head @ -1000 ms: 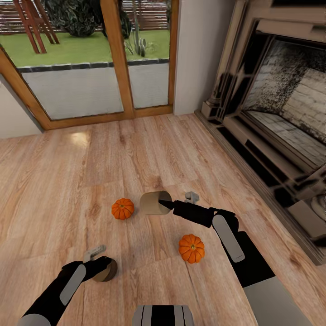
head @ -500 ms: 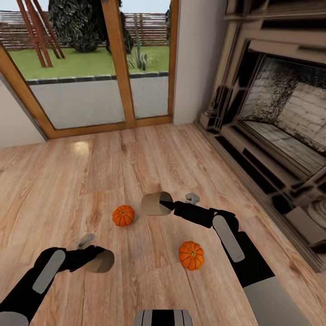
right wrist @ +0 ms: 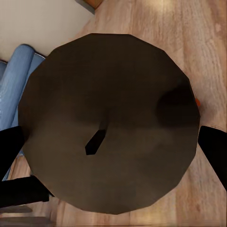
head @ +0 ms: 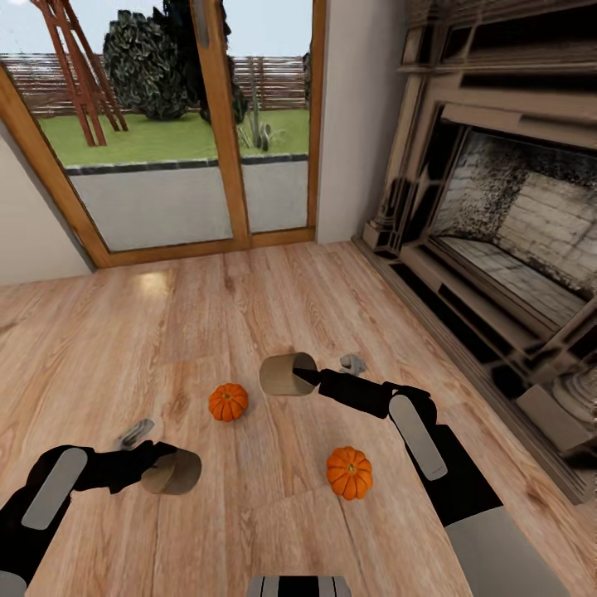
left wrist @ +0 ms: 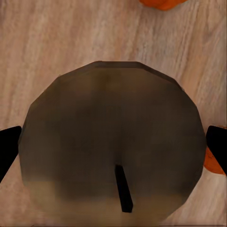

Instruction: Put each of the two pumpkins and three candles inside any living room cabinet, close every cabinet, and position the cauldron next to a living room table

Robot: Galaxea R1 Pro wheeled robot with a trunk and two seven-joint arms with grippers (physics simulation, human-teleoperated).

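Note:
Two orange pumpkins lie on the wood floor: one [head: 228, 402] between my arms, the other [head: 349, 473] nearer, beside my right forearm. My left gripper [head: 157, 468] is shut on a brown cylindrical candle [head: 174, 473] held low at the near left. In the left wrist view this candle [left wrist: 113, 137] sits between the fingertips [left wrist: 8, 151], with pumpkin edges [left wrist: 161, 3] around it. My right gripper [head: 305, 377] is shut on a second candle [head: 284, 374] just right of the far pumpkin; that candle's wick end [right wrist: 109, 123] faces the right wrist camera. The cabinet, cauldron and table are out of view.
A stone fireplace [head: 514, 232] with a raised hearth step [head: 464, 323] runs along the right. Wood-framed glass doors [head: 166, 157] stand ahead, with a white wall section [head: 356, 124] beside them. Something blue and padded [right wrist: 14, 80] shows past the right candle.
The head view has tilted upward. My left arm has swung left with its candle, which has turned onto its side. The right arm and both pumpkins have kept their places.

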